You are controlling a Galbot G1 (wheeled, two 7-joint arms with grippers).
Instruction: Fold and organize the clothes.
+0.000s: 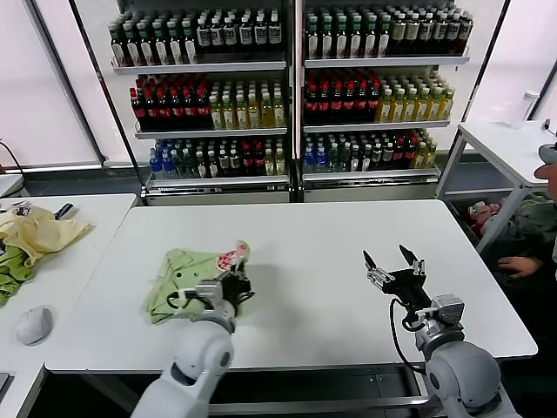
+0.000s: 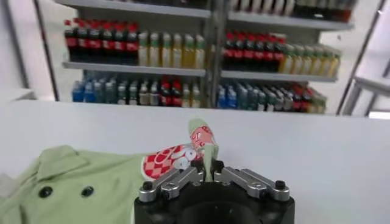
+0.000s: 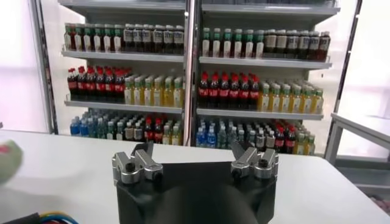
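Note:
The light green polo shirt lies crumpled on the left part of the white table, its red-pink-white print turned up at its right edge. My left gripper is shut on the shirt's right edge. In the left wrist view the gripper pinches a raised fold of the shirt, beside the checked print, with two dark buttons showing. My right gripper hovers open and empty above the right part of the table; it also shows in the right wrist view.
A side table at the left holds a pale yellow garment, a darker green cloth and a white mouse-like object. Shelves of bottles stand behind the table. A person sits at the far right.

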